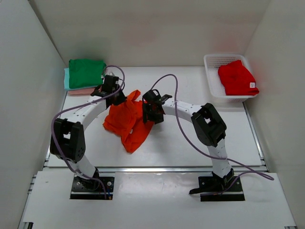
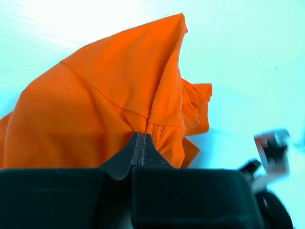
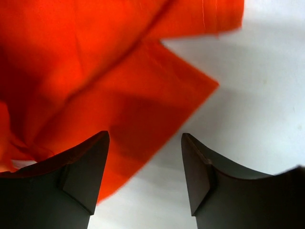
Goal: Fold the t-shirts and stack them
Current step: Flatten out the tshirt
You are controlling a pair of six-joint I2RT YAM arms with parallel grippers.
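The bright orange t-shirt (image 1: 127,121) lies crumpled in the middle of the table. My left gripper (image 1: 117,98) is shut on a seam of its upper edge, which shows in the left wrist view (image 2: 143,134) with the orange cloth (image 2: 95,109) bunched beyond the tips. My right gripper (image 1: 151,114) is open just above the shirt's right edge; in the right wrist view (image 3: 145,138) the orange cloth (image 3: 95,71) lies below the left finger and its edge is between the jaws. A red t-shirt (image 1: 237,77) lies in the basket. A dark green t-shirt (image 1: 86,72) tops a folded stack at the back left.
The white mesh basket (image 1: 212,78) stands at the back right. Under the green shirt, a mint edge (image 1: 66,78) and a pink edge (image 1: 81,91) show. White walls close in on the left, back and right.
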